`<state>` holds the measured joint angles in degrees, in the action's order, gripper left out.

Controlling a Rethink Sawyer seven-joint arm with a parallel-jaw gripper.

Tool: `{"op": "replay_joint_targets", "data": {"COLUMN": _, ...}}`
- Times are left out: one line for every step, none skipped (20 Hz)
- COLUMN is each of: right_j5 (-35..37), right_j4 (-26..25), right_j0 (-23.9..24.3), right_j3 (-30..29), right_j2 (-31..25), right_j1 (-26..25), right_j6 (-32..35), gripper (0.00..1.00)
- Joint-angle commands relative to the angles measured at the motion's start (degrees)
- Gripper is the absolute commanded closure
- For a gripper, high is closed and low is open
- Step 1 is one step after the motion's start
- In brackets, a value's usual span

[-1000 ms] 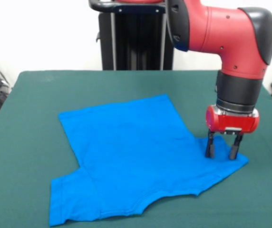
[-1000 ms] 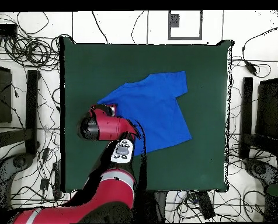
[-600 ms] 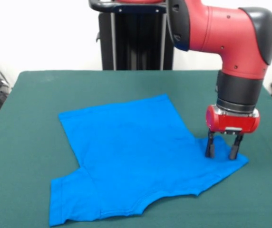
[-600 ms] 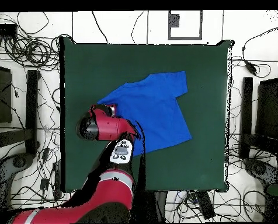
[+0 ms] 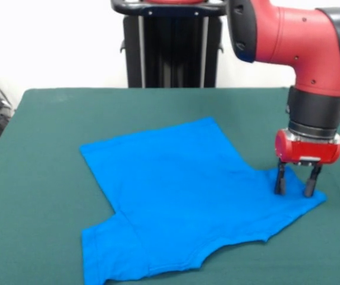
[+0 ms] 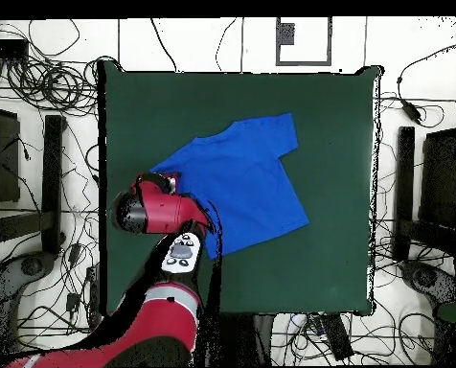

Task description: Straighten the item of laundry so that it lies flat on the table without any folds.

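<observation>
The item of laundry [image 5: 182,190], a bright blue T-shirt, lies spread on the green table [image 5: 98,113], its hem toward the far left and its neckline toward the near edge. My gripper [image 5: 295,189] stands upright over the shirt's right sleeve. Its two fingers are apart, and their tips press down on the fabric near the sleeve's corner. The left sleeve reaches the picture's bottom edge. In the overhead view the item of laundry [image 6: 241,182] sits in the table's [image 6: 337,259] middle, and the red arm [image 6: 150,209] covers its left sleeve and the gripper.
The black pedestal column [image 5: 170,47] rises behind the table's far edge. The gripper is close to the table's right side in the front view. Cables [image 6: 40,77] and dark equipment [image 6: 433,182] surround the table on the floor.
The gripper has slid to the right in the front view, and the whole shirt has shifted right with it. The finger spacing looks the same.
</observation>
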<state>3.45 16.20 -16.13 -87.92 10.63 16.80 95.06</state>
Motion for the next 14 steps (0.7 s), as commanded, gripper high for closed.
{"op": "replay_joint_targets", "data": {"right_j5": 4.27, "right_j4": 3.91, "right_j0": -2.75, "right_j3": -0.26, "right_j2": -3.46, "right_j1": -1.86, "right_j6": 13.81, "gripper": 0.00}}
{"op": "replay_joint_targets", "data": {"right_j5": 4.36, "right_j4": 3.87, "right_j0": -2.67, "right_j3": -0.42, "right_j2": -3.42, "right_j1": -1.81, "right_j6": 13.59, "gripper": 0.00}}
{"op": "replay_joint_targets", "data": {"right_j5": 3.82, "right_j4": 3.77, "right_j0": -2.45, "right_j3": -0.74, "right_j2": -3.64, "right_j1": -1.64, "right_j6": 13.47, "gripper": 0.00}}
{"op": "replay_joint_targets", "data": {"right_j5": 3.82, "right_j4": 3.69, "right_j0": -2.30, "right_j3": -0.90, "right_j2": -3.74, "right_j1": -1.63, "right_j6": 13.31, "gripper": 0.00}}
{"op": "replay_joint_targets", "data": {"right_j5": 3.75, "right_j4": 3.53, "right_j0": -2.09, "right_j3": -1.12, "right_j2": -3.87, "right_j1": -1.53, "right_j6": 13.12, "gripper": 0.00}}
{"op": "replay_joint_targets", "data": {"right_j5": 3.69, "right_j4": 3.27, "right_j0": -1.81, "right_j3": -1.45, "right_j2": -4.07, "right_j1": -1.31, "right_j6": 12.92, "gripper": 0.00}}
{"op": "replay_joint_targets", "data": {"right_j5": 3.63, "right_j4": 3.01, "right_j0": -1.53, "right_j3": -1.78, "right_j2": -4.28, "right_j1": -1.09, "right_j6": 12.71, "gripper": 0.00}}
{"op": "replay_joint_targets", "data": {"right_j5": 3.26, "right_j4": 2.58, "right_j0": -1.13, "right_j3": -2.11, "right_j2": -4.64, "right_j1": -0.80, "right_j6": 12.41, "gripper": 0.00}}
{"op": "replay_joint_targets", "data": {"right_j5": 3.92, "right_j4": 2.39, "right_j0": -0.97, "right_j3": -2.11, "right_j2": -4.53, "right_j1": -0.70, "right_j6": 12.06, "gripper": 0.00}}
{"op": "replay_joint_targets", "data": {"right_j5": 4.70, "right_j4": 2.26, "right_j0": -0.92, "right_j3": -2.02, "right_j2": -4.17, "right_j1": -0.74, "right_j6": 11.73, "gripper": 0.00}}
{"op": "replay_joint_targets", "data": {"right_j5": 4.11, "right_j4": 1.97, "right_j0": -0.56, "right_j3": -1.98, "right_j2": -4.17, "right_j1": -0.95, "right_j6": 11.50, "gripper": 0.00}}
{"op": "replay_joint_targets", "data": {"right_j5": 4.82, "right_j4": 1.62, "right_j0": -0.19, "right_j3": -1.76, "right_j2": -4.08, "right_j1": -1.29, "right_j6": 10.87, "gripper": 0.00}}
{"op": "replay_joint_targets", "data": {"right_j5": 3.51, "right_j4": 1.27, "right_j0": 0.31, "right_j3": -2.01, "right_j2": -4.34, "right_j1": -1.39, "right_j6": 10.82, "gripper": 0.00}}
{"op": "replay_joint_targets", "data": {"right_j5": 3.36, "right_j4": 0.95, "right_j0": 0.64, "right_j3": -2.15, "right_j2": -4.52, "right_j1": -1.27, "right_j6": 10.54, "gripper": 0.00}}
